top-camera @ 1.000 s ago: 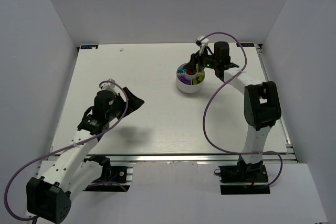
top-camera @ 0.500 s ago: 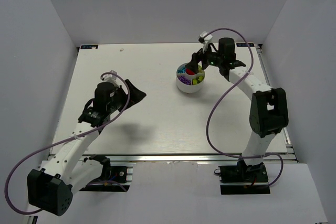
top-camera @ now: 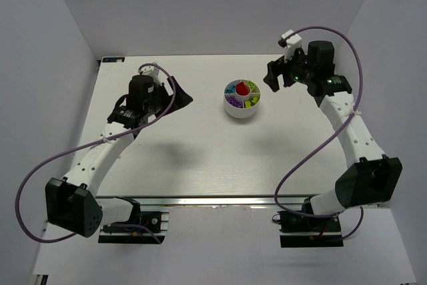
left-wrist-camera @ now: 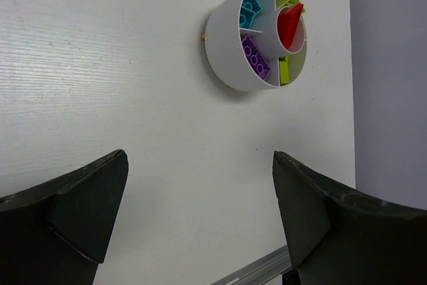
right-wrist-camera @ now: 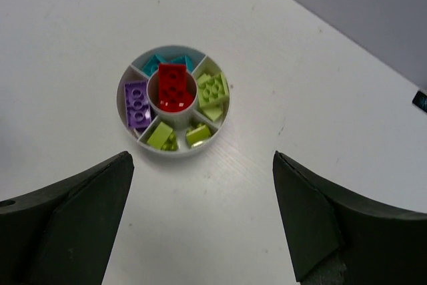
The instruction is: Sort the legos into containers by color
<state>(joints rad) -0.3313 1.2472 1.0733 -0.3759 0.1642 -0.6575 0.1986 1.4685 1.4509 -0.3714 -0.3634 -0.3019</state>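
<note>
The right gripper (top-camera: 273,75) is wide open and empty, just right of the dish (top-camera: 239,113); the left gripper (top-camera: 177,93), equally open and empty, is well apart. The dish stands right of centre toward the far edge of the table (top-camera: 187,158). Its legos (right-wrist-camera: 173,88) appear sorted, red in the hub; any withdrawal should be kept clear of the rim, nothing else obstructing

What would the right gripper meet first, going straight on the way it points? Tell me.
Probably the bare table top beyond the round white plastic divided dish. The open right gripper points over the dish, though the depth is unclear.
</note>
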